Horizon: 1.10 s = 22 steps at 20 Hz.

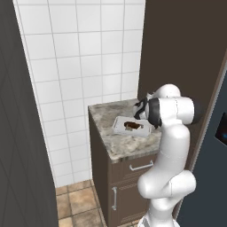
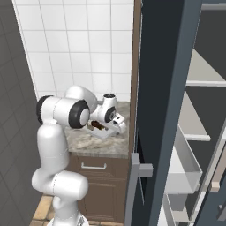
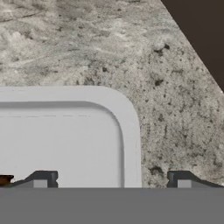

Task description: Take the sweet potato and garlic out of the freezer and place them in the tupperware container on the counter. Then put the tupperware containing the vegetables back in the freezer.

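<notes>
My gripper hangs open just above one corner of the tupperware container, its fingertips spread wide with nothing between them. The pale tray sits on the speckled counter. The dark reddish-brown sweet potato lies inside it, and a sliver of that sweet potato shows beside my left fingertip. From the right base view the sweet potato rests in the tray under my hand. The garlic is in the tray beside it. The freezer stands open at the right.
The freezer's dark door edge with its grey bar handle stands close to the counter's right end. A brown tall cabinet panel rises behind the counter. White wall tiles back the left side. Drawers with silver handles sit below.
</notes>
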{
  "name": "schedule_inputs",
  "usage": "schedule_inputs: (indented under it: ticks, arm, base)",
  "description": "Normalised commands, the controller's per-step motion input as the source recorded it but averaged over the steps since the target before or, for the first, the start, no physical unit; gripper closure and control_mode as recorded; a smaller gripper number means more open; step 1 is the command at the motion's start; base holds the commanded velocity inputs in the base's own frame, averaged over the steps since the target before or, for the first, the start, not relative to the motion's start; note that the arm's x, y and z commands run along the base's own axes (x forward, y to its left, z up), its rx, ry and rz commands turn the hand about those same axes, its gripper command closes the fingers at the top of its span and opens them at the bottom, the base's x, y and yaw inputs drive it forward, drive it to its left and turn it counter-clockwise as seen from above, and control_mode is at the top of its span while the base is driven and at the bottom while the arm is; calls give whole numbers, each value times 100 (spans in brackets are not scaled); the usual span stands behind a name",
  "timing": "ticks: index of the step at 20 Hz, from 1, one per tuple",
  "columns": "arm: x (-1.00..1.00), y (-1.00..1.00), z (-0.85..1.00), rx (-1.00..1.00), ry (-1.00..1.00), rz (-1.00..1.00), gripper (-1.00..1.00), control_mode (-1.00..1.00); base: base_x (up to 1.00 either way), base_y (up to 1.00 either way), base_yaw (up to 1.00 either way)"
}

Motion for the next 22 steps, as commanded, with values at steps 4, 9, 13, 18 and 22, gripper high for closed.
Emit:
schedule_inputs:
  ticks: [4,9,13,18,22]
  arm:
    - [8,-4,-19,0,0,0,-100,-100]
    - [7,0,-23,0,0,0,-100,-100]
    - [8,0,-31,0,0,0,-100,-100]
    - [2,0,-41,0,0,0,-100,-100]
    - [0,0,-51,0,0,0,-100,-100]
  base:
    - [0,0,0]
    - [0,0,0]
    - [0,0,0]
    - [0,0,0]
    - [0,0,0]
